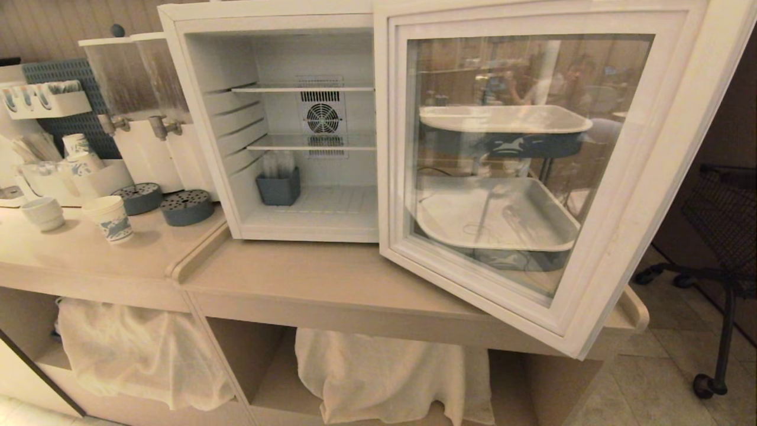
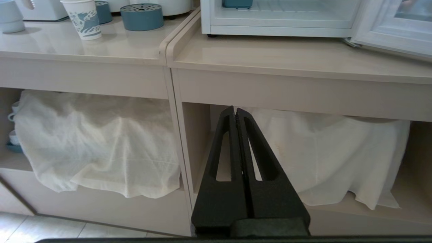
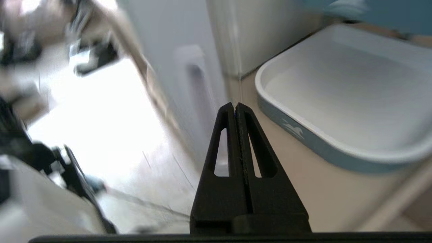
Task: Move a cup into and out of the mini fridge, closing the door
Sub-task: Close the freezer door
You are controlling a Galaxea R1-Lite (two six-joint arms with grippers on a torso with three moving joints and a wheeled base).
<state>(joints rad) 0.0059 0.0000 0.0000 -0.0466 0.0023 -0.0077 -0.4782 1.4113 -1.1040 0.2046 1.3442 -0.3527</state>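
Left of frame on the counter stands the cup (image 1: 110,218); the mini fridge (image 1: 278,124) gapes, door (image 1: 532,171) swung right. Both my grippers (image 2: 235,111) (image 3: 235,107) are pressed together, the right apparently near a tray (image 3: 337,101).

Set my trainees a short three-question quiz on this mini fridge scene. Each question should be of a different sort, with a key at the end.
1. True or false: the white-framed glass door of the white boxy mini fridge stands open.
2. What stands on the fridge's floor, by its left wall?
A. a blue-grey square container
B. a white ceramic mug
C. a folded cloth
3. Fill in the missing word: the left black pincer and the right black pincer are both ____ and hold nothing.

Key: 1 true; 2 A; 3 shut.
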